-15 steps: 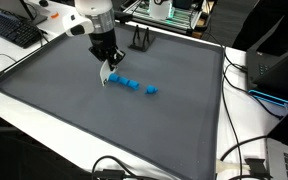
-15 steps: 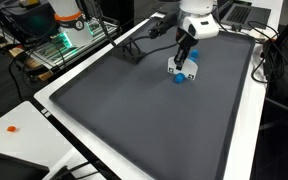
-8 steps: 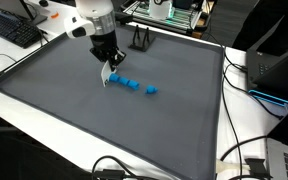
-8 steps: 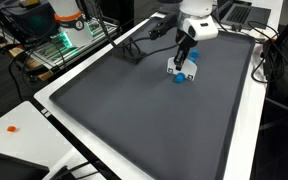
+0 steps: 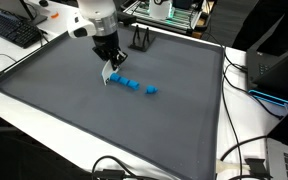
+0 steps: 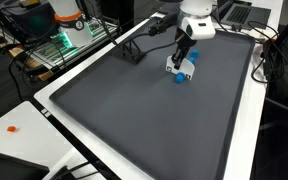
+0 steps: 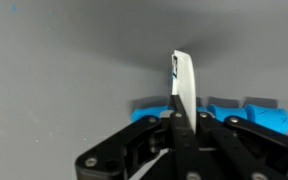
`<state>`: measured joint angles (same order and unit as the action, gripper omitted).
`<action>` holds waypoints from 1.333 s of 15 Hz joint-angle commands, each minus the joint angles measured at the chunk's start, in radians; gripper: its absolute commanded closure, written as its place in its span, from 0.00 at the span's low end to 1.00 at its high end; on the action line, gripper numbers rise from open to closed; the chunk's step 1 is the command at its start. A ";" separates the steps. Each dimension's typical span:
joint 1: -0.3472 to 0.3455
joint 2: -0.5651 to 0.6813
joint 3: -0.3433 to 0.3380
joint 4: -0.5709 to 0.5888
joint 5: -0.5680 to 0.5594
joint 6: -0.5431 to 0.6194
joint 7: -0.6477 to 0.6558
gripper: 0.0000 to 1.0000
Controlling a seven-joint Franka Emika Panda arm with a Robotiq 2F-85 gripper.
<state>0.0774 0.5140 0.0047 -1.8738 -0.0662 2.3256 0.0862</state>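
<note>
Grey matting (image 5: 84, 115) is spread over the table (image 5: 244, 120), and a short row of blue blocks (image 5: 130, 84) is laid on it toward the far side. The claw (image 5: 107, 72) is seen clamped on a white strip (image 7: 182, 85) (thin and flat; whether card or blade cannot be told), which is pinched between the fingers and pointed down at the matting, close to the row. In the wrist view the blocks are seen on both sides of the strip. A black stand (image 5: 140, 40) is placed well apart, by the matting's far edge.
</note>
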 commanded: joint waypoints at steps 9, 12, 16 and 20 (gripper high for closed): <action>0.055 -0.084 -0.038 -0.070 -0.078 -0.082 0.198 0.99; 0.058 -0.131 -0.032 -0.090 -0.062 -0.068 0.250 0.99; 0.062 -0.217 -0.026 -0.142 -0.039 -0.070 0.339 0.99; 0.075 -0.327 -0.025 -0.242 -0.013 -0.037 0.511 0.99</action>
<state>0.1351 0.2918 -0.0138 -1.9994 -0.0923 2.2450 0.4671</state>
